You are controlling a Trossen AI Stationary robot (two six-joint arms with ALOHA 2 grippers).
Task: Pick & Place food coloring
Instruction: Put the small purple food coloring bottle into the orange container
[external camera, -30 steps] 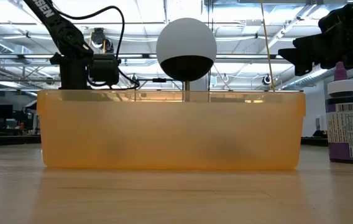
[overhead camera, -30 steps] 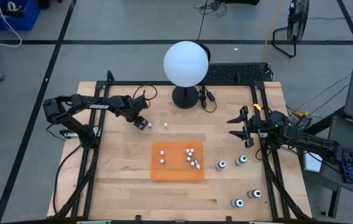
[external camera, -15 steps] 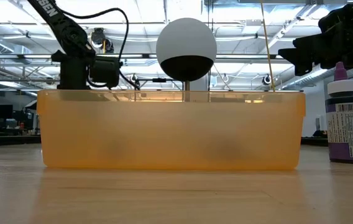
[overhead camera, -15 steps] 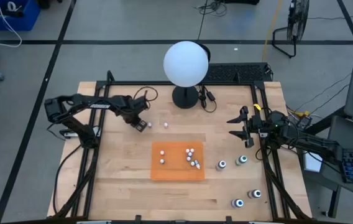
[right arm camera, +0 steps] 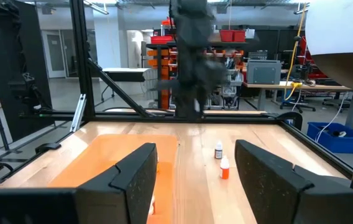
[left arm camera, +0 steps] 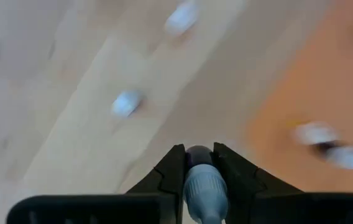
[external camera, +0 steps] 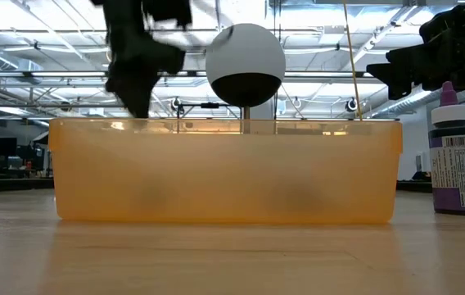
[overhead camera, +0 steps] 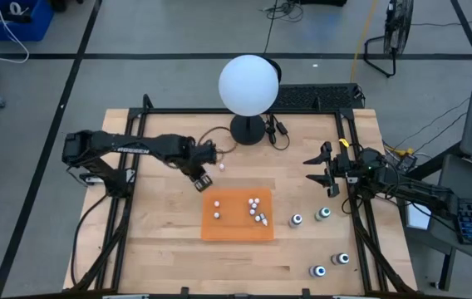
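Gripping small bottle, left gripper beside orange mat.

White globe lamp behind orange mat.

Open wood on the left, clutter on the right

You have bare table across the lower left of the high view. The orange tray fills the centre, four dark bottles crowd the lower right, and the globe lamp blocks the top middle, with one small bottle below it.
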